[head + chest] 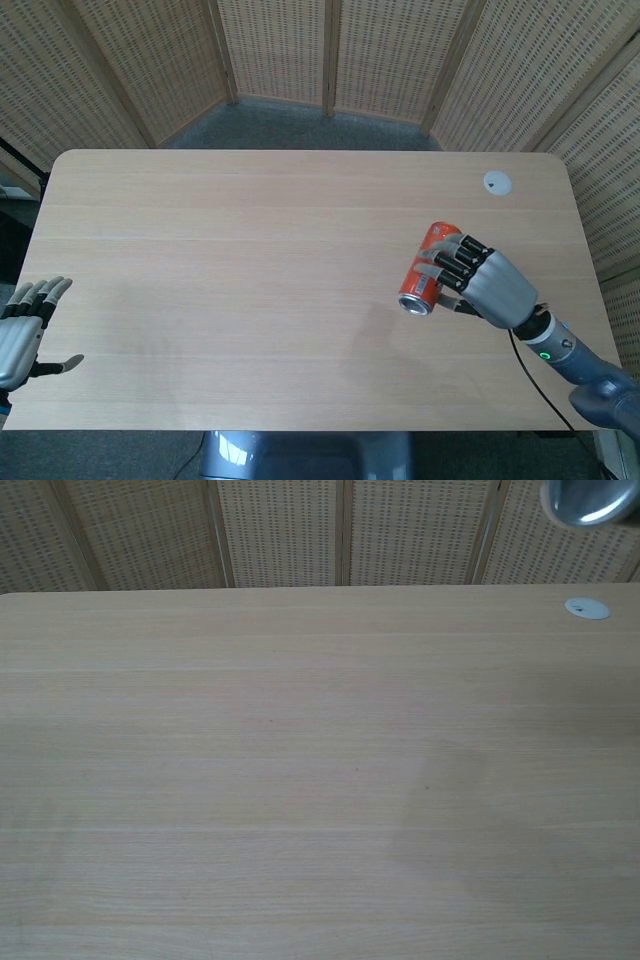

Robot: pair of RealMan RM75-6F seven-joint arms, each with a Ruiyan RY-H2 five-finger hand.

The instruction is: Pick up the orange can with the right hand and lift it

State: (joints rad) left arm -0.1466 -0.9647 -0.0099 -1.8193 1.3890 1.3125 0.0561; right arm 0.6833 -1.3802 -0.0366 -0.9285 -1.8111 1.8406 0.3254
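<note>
The orange can [427,268] hangs tilted in the air above the right side of the table [250,260], its silver end facing down and to the left, with the right hand [487,287] wrapping its fingers [452,262] around the can's side. In the chest view only the can's silver end shows, at the top right corner. The left hand [22,335] is held above the table's near left edge holding nothing, fingers straight and apart.

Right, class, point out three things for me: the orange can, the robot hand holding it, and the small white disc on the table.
orange can [424,267], head view, on its orange side wall.
right robot hand [487,284], head view, on the grey back of the hand.
white disc [497,182], head view, on its centre.
</note>
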